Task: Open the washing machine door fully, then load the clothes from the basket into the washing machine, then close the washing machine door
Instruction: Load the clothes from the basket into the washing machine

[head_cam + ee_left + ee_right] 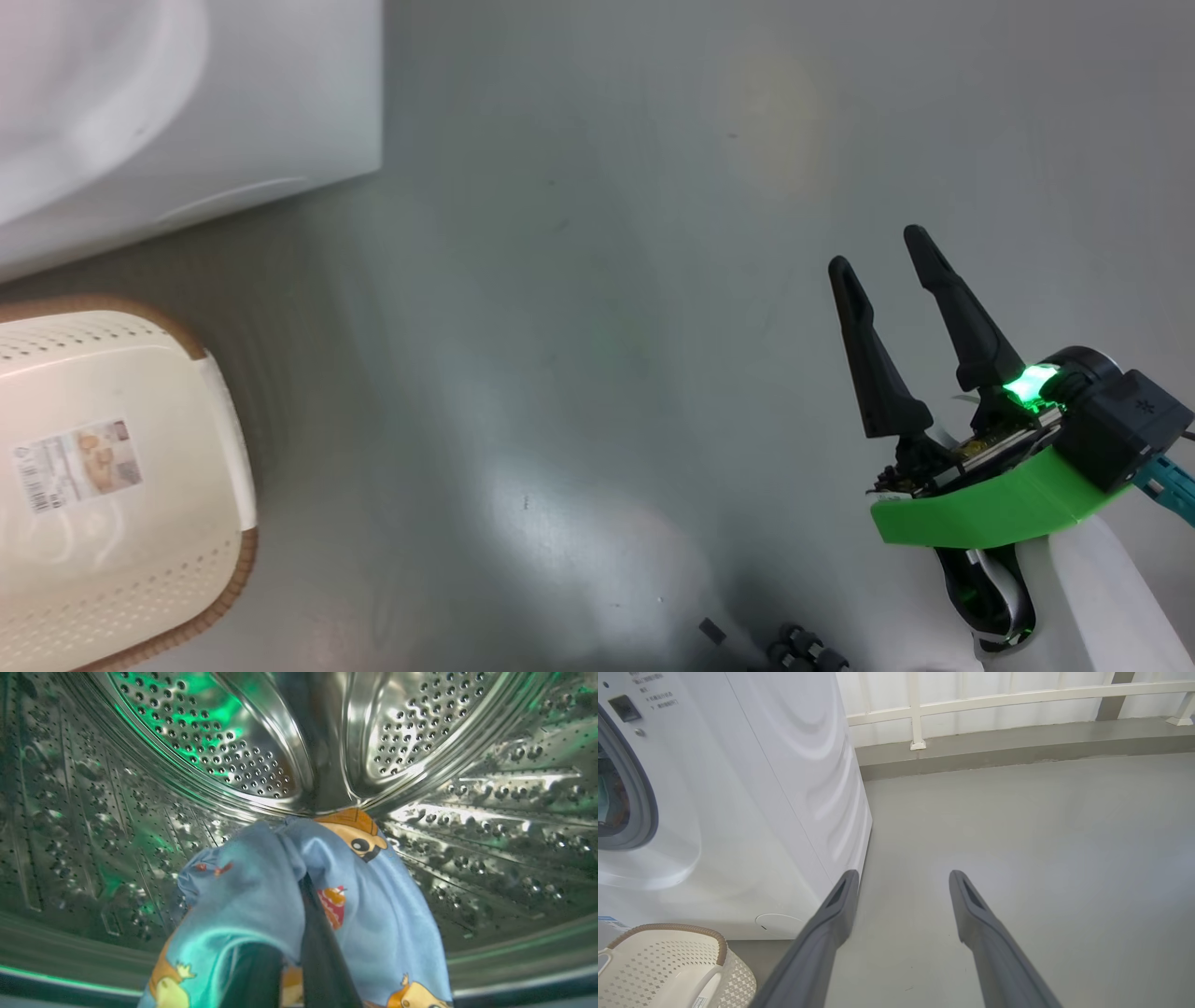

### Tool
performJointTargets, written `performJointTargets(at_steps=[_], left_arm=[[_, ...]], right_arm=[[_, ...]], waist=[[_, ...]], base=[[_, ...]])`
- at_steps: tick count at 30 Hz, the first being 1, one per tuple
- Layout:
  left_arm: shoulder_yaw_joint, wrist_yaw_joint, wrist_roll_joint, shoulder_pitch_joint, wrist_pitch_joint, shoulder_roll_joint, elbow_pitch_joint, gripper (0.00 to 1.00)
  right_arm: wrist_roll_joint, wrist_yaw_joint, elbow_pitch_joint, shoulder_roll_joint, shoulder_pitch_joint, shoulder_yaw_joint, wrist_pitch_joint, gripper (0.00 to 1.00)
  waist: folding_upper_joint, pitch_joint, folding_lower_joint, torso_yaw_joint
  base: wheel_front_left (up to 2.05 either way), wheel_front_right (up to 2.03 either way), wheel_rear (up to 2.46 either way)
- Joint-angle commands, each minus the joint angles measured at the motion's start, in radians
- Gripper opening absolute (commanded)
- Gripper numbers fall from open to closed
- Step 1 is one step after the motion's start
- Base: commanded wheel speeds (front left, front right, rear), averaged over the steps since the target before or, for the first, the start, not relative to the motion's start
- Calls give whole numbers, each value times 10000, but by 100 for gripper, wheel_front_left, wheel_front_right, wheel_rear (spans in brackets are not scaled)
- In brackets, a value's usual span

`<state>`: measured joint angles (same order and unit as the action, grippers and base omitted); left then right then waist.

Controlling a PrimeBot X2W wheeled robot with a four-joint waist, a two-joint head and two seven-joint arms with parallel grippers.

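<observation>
Two dark jaws of the right gripper [878,250] stand wide apart in the head view, low on the right, with nothing between them, above the grey floor [579,280]. Its arm enters from the lower right corner, with a green cover at the wrist. The basket [140,560] lies at the lower left, its bottom with the label sticker turned to the camera, cut off by the picture edge. A white corner of the washing machine [233,112] is at the upper left.

In the left wrist view the left gripper [303,886] reaches into the steel drum [224,742], and its jaws are closed on the clothes [383,905], a light blue cloth with bear prints. The cloth hangs over the jaws and hides most of them.

In the right wrist view the jaws of the right gripper [903,875] are spread wide and hold nothing. The washing machine [784,788] stands at the left, its opening cut by the edge, and the basket [658,961] is near its foot, half out of the picture.
</observation>
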<state>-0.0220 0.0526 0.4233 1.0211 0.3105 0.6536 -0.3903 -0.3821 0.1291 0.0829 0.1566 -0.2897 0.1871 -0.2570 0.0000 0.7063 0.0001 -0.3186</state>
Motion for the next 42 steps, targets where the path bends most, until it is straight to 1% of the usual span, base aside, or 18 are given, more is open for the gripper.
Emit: performJointTargets(at_steps=[1,6,11,13,16,17,22,28,29,30,34,39,42], left_arm=[[-248,224,-212,392,-254,719,73,0],[-29,480,-882,1431,-1261,980,-231,0],[159,604,-1269,2389,-2187,1050,-395,0],[277,657,-1419,2590,-2403,1049,-539,0],[403,650,-1464,2726,-2337,1006,-733,0],[444,713,-1504,2765,-2307,981,-821,0],[598,775,-1448,2674,-1929,838,-1150,0],[619,823,-1264,2561,-1844,672,-1127,0],[614,780,-1184,2525,-1820,628,-1130,42],[607,786,-1146,2498,-1835,598,-1123,100],[609,746,-991,2336,-1939,473,-1098,100],[560,548,-654,1948,-2213,254,-1039,100],[666,489,-690,1649,-2465,211,-923,100]], right_arm=[[-178,16,193,19,68,242,-48,100],[-248,16,196,-82,-115,360,-48,100],[-304,16,185,-179,-262,424,-48,100],[-304,16,169,-200,-280,430,-48,100],[-302,16,153,-203,-275,430,-48,100],[-301,16,156,-202,-276,419,-48,100],[-298,16,131,-186,-306,400,-48,100],[-276,16,122,-110,-346,371,-48,100],[-270,16,119,-95,-349,358,-48,100],[-263,16,119,-82,-349,342,-48,100],[-211,16,143,-40,-350,289,-48,100],[-113,16,184,42,-279,157,-48,100],[-35,16,212,122,-202,19,-48,100]], waist=[[0,327,-1,-308],[0,646,-1,-614],[0,897,-1,-830],[0,944,-1,-849],[0,982,-1,-852],[0,1000,-1,-846],[0,1069,-1,-780],[0,1065,-1,-639],[0,1046,-1,-613],[0,1025,-1,-584],[0,917,-1,-469],[0,687,-1,-244],[0,537,-1,-49]], base=[[0,0,0],[0,0,0],[0,0,0],[0,0,0],[0,0,0],[0,0,0],[0,0,0],[0,0,0],[0,0,0],[0,0,0],[0,0,0],[0,0,0],[0,0,0]])
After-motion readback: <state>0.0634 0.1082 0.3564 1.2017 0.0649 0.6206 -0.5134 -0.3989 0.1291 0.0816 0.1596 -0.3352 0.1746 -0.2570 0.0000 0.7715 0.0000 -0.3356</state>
